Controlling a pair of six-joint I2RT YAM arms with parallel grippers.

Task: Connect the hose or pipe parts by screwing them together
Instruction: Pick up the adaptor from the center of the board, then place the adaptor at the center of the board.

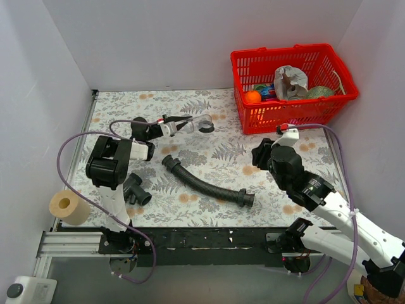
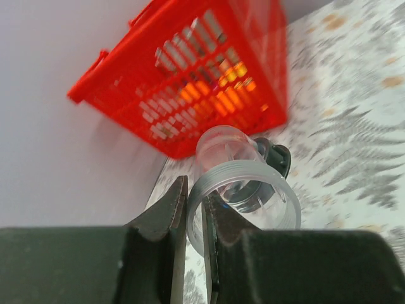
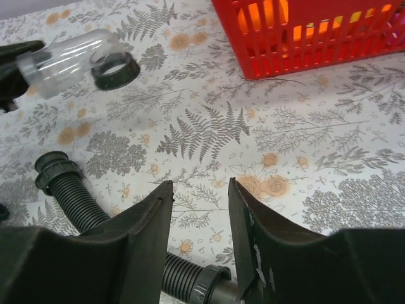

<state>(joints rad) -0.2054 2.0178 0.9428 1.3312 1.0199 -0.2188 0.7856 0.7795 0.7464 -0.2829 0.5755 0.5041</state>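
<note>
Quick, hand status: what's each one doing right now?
Left hand: closed on the threaded rim of the clear pipe piece.
Right hand: open, nothing between its fingers.

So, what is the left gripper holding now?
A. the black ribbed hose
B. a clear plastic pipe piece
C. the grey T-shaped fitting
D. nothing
B: the left gripper is shut on the threaded rim of the clear plastic pipe piece, while the black ribbed hose lies loose on the table.
</note>
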